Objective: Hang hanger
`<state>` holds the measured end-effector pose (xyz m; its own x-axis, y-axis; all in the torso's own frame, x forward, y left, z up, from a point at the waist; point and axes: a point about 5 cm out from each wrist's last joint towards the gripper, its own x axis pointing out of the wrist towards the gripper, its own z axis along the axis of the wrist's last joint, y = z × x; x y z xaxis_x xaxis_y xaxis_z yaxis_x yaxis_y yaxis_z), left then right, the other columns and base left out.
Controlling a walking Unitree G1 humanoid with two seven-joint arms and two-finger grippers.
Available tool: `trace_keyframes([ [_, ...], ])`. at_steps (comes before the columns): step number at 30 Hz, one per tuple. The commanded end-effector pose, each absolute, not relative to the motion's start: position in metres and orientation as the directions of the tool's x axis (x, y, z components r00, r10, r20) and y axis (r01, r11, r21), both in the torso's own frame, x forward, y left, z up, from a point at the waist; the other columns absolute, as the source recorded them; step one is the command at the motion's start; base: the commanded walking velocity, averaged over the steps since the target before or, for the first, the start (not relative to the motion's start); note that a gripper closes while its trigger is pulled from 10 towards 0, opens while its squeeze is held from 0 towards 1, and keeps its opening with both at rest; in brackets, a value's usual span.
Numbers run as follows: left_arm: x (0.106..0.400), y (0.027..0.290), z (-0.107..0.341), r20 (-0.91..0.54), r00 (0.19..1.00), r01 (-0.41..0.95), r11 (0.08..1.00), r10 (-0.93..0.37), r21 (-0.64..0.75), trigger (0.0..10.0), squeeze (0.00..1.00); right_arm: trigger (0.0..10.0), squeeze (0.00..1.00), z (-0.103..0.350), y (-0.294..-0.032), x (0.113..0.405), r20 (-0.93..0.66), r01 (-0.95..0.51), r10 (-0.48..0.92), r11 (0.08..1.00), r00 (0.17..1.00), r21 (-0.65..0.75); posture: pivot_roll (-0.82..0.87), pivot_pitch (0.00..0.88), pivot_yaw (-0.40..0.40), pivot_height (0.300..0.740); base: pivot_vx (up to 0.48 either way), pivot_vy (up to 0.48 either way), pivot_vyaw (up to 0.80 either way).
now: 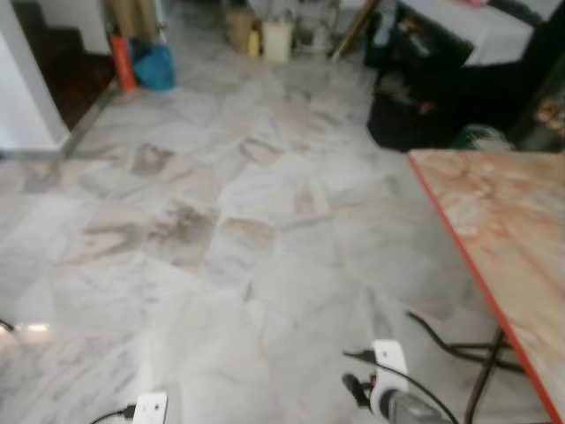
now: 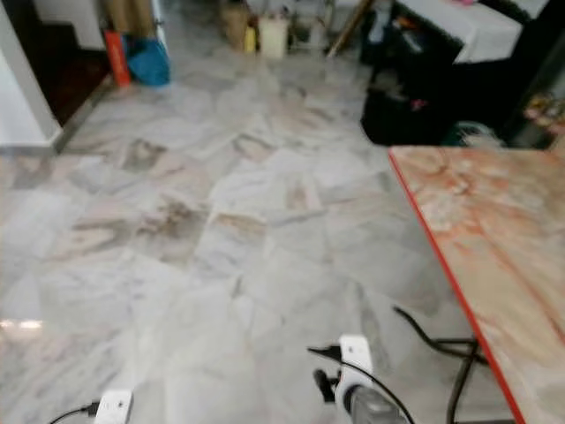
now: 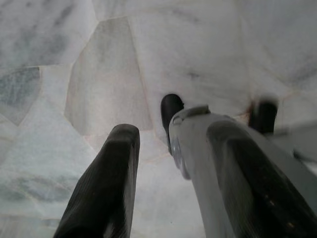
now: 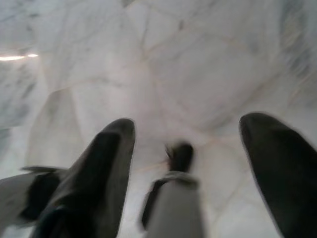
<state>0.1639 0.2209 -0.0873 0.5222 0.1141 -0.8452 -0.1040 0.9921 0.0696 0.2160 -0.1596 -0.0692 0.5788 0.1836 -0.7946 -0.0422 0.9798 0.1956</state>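
Both arms hang low at my sides over a pale marble floor [image 1: 265, 265]. The left arm's wrist [image 1: 148, 409] and the right arm's wrist [image 1: 390, 382] show at the bottom edge of the eye views. In the left wrist view, my left gripper [image 3: 173, 130] is open with nothing held; beyond it are my own silver leg [image 3: 198, 148] and the floor. My right gripper [image 4: 189, 124] is open too, its black fingers [image 4: 106, 163] wide apart above the floor and my foot [image 4: 181, 156]. The pictures are blurred.
A marble-patterned table [image 1: 512, 238] with a red edge stands at the right, black legs [image 1: 481, 371] beneath it. Dark furniture [image 1: 441, 88] with a white top lies beyond it. A blue bag [image 1: 154, 66] and containers [image 1: 275, 37] sit far back by a dark doorway [image 1: 62, 71].
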Motion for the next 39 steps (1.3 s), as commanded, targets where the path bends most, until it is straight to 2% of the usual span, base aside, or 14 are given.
trace_keyframes([
  [1,0.1575,0.2178,-0.0909,-0.859,0.5,-0.113,0.992,0.106,0.057,10.0,0.0,10.0,0.0,-0.0679,-0.1667,0.2174,-0.794,-0.028,0.165,0.983,0.585,0.183,-0.01,0.022,-0.065,0.74,-0.326,0.0,0.0],
  [39,0.1478,0.224,-0.093,-0.864,0.491,-0.118,0.991,0.114,0.064,10.0,0.0,10.0,0.0,-0.0679,-0.1662,0.2174,-0.791,-0.024,0.172,0.98,0.587,0.196,-0.02,0.0,-0.059,0.74,-0.334,0.0,0.0],
])
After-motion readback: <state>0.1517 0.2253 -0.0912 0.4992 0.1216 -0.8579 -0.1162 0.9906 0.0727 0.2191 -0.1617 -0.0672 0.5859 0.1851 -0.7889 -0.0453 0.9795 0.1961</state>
